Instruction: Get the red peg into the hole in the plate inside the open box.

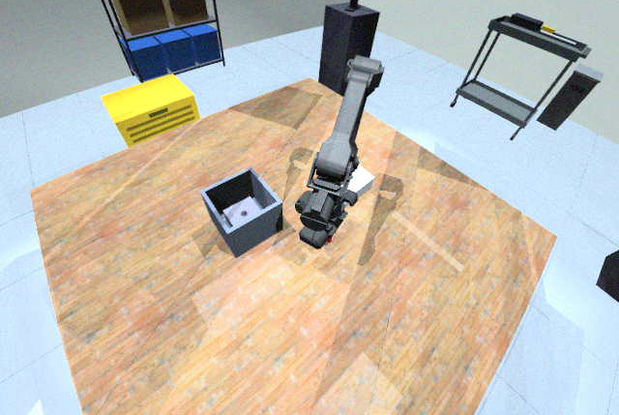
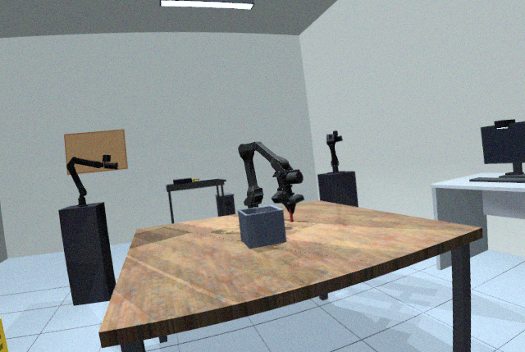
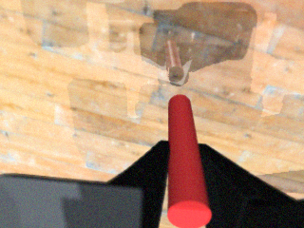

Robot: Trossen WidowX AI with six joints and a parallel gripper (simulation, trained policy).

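Beside the open box [image 1: 257,234] [image 2: 262,229], the arm bends down, its gripper [image 1: 329,236] [image 2: 291,211] [image 3: 181,150] nearly closed around the slim, round red peg [image 1: 329,239] [image 2: 291,217] [image 3: 184,152]

Wood-grained tabletop [image 1: 280,340] [image 2: 271,263] [image 3: 38,119] — beside it, smooth, matt-looking box walls [image 1: 257,230] [image 2: 263,229] [image 3: 33,201].

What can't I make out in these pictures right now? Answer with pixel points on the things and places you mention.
- Most of the red peg [image 1: 329,239] [image 2: 291,215] [image 3: 183,147], top view: the arm covers it.
- The plate [image 1: 253,204] and its hole, exterior view: the walls of the box [image 1: 257,232] [image 2: 263,228] hide them.
- Most of the box, wrist view: cut off by the picture's edge.
- The pale block [image 1: 361,180], top view: partly behind the arm.
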